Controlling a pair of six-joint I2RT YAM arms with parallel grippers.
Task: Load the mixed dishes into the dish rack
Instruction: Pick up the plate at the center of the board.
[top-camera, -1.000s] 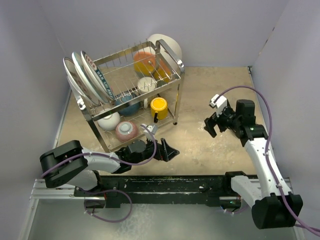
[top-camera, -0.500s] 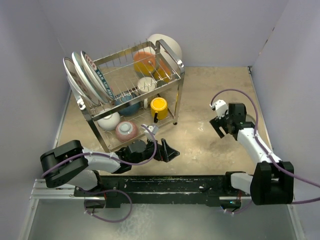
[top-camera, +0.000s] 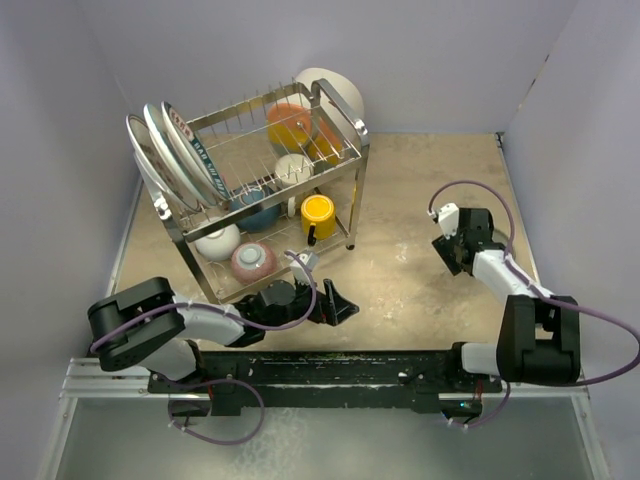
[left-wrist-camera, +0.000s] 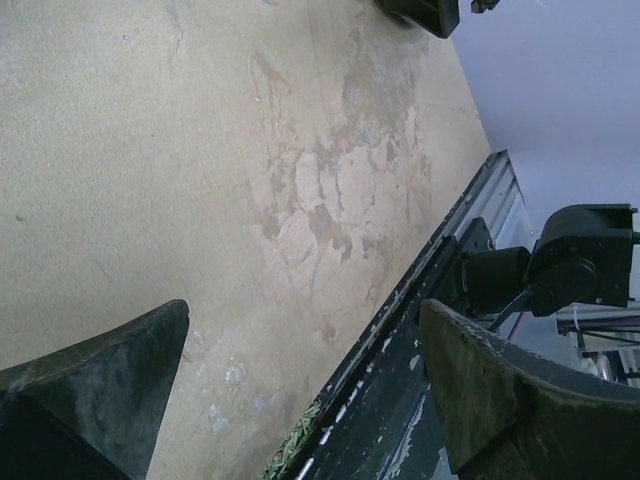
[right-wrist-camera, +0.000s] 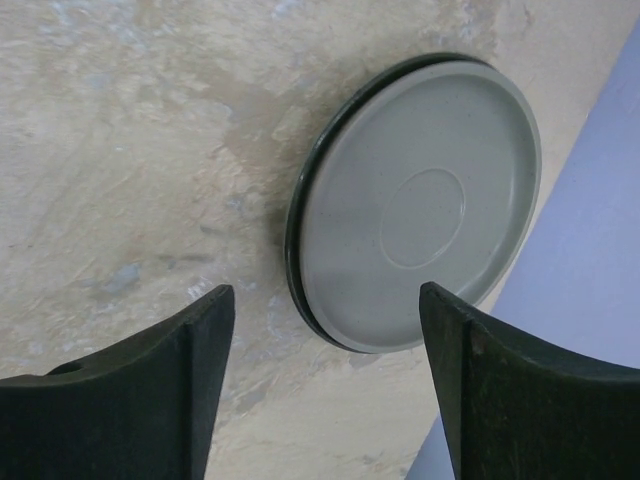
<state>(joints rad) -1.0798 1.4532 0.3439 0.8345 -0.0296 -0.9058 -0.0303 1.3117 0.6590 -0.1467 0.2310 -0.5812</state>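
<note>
The dish rack (top-camera: 345, 150), shiny two-tier chrome wire, stands at the back left. Its top tier holds upright plates (top-camera: 175, 150) and orange dishes (top-camera: 290, 125). Lower down sit a yellow cup (top-camera: 318, 211), a dark blue bowl (top-camera: 255, 208), a white bowl (top-camera: 217, 240) and a small patterned bowl (top-camera: 253, 260). My left gripper (top-camera: 335, 303) lies low in front of the rack, open and empty (left-wrist-camera: 300, 400). My right gripper (top-camera: 450, 248) is open and empty at the right (right-wrist-camera: 325, 390). The right wrist view shows a grey plate (right-wrist-camera: 420, 200) with a dark rim by the purple wall.
A pale round plate (top-camera: 335, 88) stands behind the rack against the back wall. Purple walls close in the beige table (top-camera: 420, 200) at the left, back and right. The black base rail (top-camera: 330, 365) runs along the near edge and shows in the left wrist view (left-wrist-camera: 440, 380).
My right arm has folded back and down toward the right, its gripper shifting slightly right. My left arm has barely moved. The dishes in the rack are unchanged.
</note>
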